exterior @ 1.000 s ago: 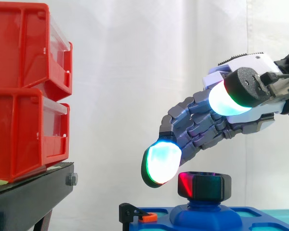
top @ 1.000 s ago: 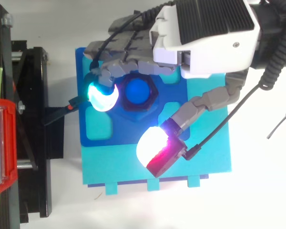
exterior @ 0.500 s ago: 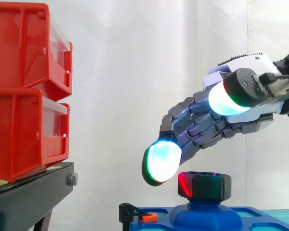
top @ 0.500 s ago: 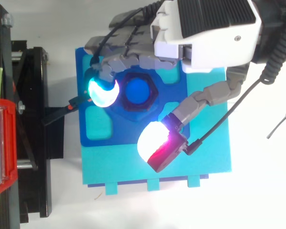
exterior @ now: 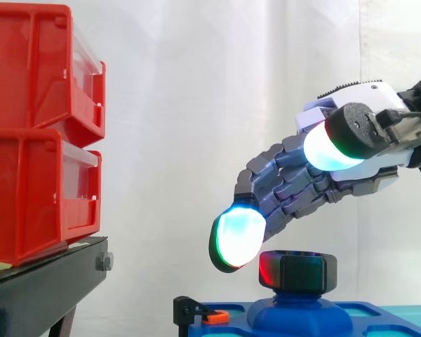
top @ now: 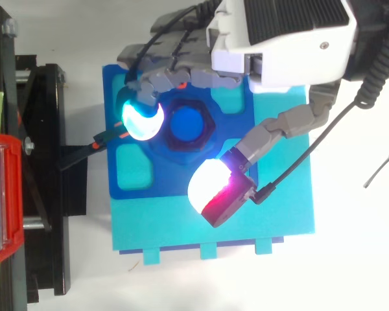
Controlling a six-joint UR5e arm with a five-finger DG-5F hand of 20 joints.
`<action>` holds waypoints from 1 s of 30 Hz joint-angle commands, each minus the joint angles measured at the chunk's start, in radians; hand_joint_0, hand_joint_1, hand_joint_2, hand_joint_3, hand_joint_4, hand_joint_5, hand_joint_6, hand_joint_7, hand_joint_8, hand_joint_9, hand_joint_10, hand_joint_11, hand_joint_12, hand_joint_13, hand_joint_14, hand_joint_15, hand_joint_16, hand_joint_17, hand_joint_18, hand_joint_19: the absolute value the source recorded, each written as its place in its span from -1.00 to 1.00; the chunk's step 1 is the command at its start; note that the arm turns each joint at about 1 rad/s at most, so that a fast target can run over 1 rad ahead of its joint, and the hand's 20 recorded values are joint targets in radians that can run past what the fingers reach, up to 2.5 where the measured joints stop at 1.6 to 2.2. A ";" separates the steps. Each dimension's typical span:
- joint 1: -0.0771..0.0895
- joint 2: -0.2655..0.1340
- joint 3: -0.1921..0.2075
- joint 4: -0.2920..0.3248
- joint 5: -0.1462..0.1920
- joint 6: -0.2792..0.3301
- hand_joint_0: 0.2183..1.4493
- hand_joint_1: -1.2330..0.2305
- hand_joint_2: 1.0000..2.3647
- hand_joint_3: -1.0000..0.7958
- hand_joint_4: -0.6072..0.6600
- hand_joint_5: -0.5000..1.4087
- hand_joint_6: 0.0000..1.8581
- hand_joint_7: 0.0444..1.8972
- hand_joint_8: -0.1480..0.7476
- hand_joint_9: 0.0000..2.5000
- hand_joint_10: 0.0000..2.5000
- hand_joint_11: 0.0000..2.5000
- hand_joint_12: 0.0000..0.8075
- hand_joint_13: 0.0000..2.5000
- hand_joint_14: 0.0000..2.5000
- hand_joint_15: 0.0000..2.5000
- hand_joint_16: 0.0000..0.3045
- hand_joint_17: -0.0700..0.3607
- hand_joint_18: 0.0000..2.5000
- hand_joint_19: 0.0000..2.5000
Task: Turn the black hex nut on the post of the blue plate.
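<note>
While the hand is spread over the nut, nothing is gripped. Opposite sides should be pinched first.

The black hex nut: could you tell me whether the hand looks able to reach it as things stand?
Probably yes: the hand hovers open close above the hex nut, its fingertips apart on either side, and nothing lies between them.

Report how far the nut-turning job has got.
Done: the hand is over the blue plate, fingers spread around the black hex nut on its post. In hand: one fingertip sits low beside the nut, contact unclear; the thumb pad is raised well clear, so no grip. Left: close on the nut and turn it.
</note>
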 commanded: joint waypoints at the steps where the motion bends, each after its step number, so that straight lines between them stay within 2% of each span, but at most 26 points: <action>1: -0.002 0.000 0.000 -0.001 0.000 -0.001 -0.67 0.15 -1.00 -0.44 0.71 -0.75 -0.46 -0.16 0.38 -0.81 -1.00 -0.96 0.39 -0.77 -1.00 -0.68 -0.55 0.04 -0.93 -0.75; 18: -0.010 0.000 0.000 -0.002 -0.023 -0.001 -0.66 0.14 -1.00 -0.44 0.71 -0.75 -0.46 -0.16 0.38 -0.81 -1.00 -0.96 0.40 -0.76 -1.00 -0.67 -0.55 0.04 -0.92 -0.74; 30: -0.022 0.000 0.000 -0.002 -0.040 -0.001 -0.66 0.14 -1.00 -0.44 0.72 -0.75 -0.46 -0.17 0.38 -0.81 -1.00 -0.95 0.40 -0.75 -1.00 -0.66 -0.55 0.04 -0.90 -0.73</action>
